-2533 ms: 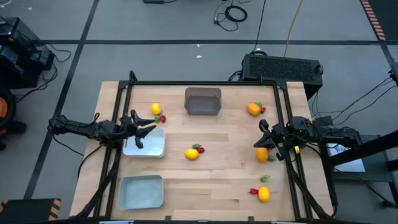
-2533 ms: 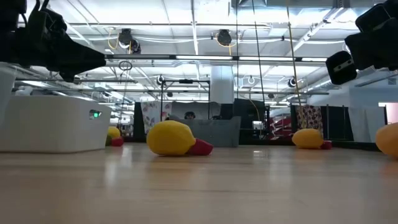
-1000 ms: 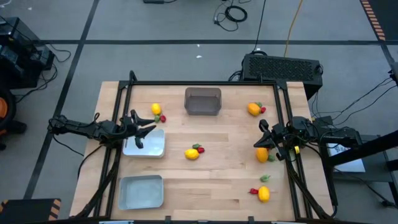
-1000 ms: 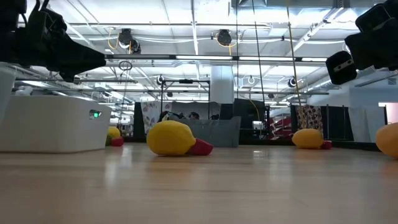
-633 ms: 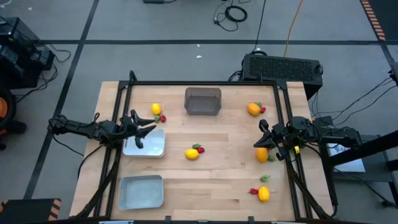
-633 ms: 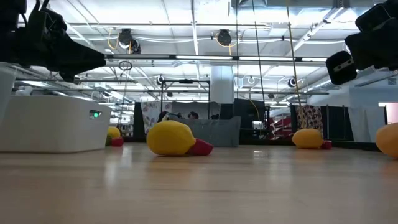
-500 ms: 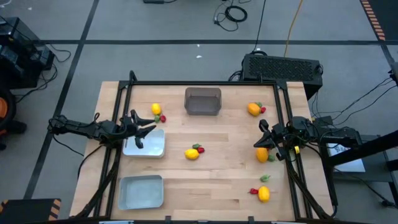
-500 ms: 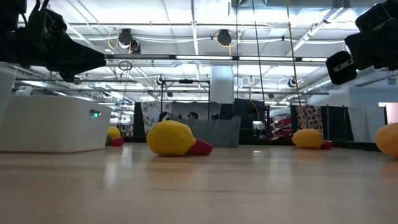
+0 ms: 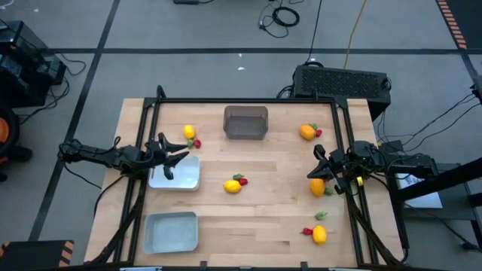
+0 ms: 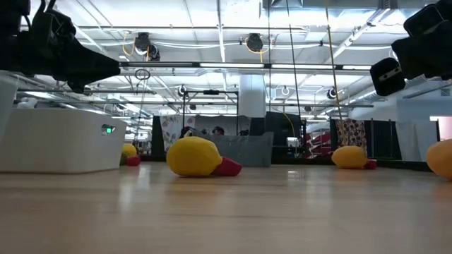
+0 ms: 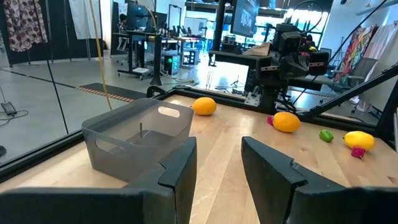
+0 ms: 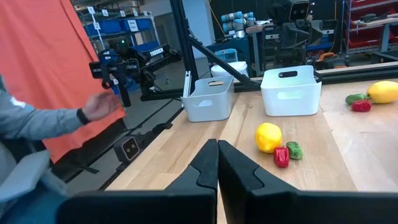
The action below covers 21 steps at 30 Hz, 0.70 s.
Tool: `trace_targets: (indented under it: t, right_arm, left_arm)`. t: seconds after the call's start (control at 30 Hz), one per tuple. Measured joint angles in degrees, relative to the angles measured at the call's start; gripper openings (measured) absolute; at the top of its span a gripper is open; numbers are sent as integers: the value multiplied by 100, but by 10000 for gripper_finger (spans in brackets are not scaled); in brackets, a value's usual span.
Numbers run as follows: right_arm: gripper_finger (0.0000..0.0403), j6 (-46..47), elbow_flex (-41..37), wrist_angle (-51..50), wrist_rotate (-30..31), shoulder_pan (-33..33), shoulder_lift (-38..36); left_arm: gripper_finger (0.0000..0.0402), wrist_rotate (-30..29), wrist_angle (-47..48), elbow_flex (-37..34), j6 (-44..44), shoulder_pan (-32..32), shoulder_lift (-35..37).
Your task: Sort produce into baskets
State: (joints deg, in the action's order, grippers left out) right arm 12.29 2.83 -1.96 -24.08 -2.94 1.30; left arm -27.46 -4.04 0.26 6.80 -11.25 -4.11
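Three baskets stand on the wooden table: a dark grey one (image 9: 245, 123) at the far middle, a white one (image 9: 175, 173) at the left, and a grey-blue tray (image 9: 171, 231) near the front left. Produce lies loose in small groups: a yellow piece (image 9: 189, 132) far left, another yellow piece (image 9: 233, 186) with a red piece (image 9: 242, 181) at the centre, an orange piece (image 9: 307, 132) far right, and a yellow piece (image 9: 319, 235) front right. My left gripper (image 9: 183, 156) hovers open, level, over the white basket's far edge. My right gripper (image 9: 312, 173) hovers shut above an orange piece (image 9: 317, 187).
A black frame (image 9: 248, 101) runs along the table's far, left and right edges. A black box (image 9: 343, 81) sits beyond the far right corner. A person's hand (image 12: 99, 106) shows beyond the table in the right wrist view. Bare wood lies between the produce groups.
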Motion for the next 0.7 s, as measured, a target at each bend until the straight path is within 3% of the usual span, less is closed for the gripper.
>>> trace_targets:
  t: [0.2, 0.4, 0.53, 0.7]
  right_arm:
    - [0, -99, 2, 0, -2, -2, 2]
    - [0, -115, 2, 11, 6, -1, 1]
    - [0, -251, 2, 71, 13, -2, 1]
    - [0, -1199, 2, 411, 307, -2, 2]
  left_arm:
    - [135, 0, 0, -1, -70, 1, 0]
    - [135, 0, -3, -1, -769, 0, 1]
    - [135, 2, -14, 0, -306, 2, -1]
    - [135, 2, -383, -1, -126, 1, -1]
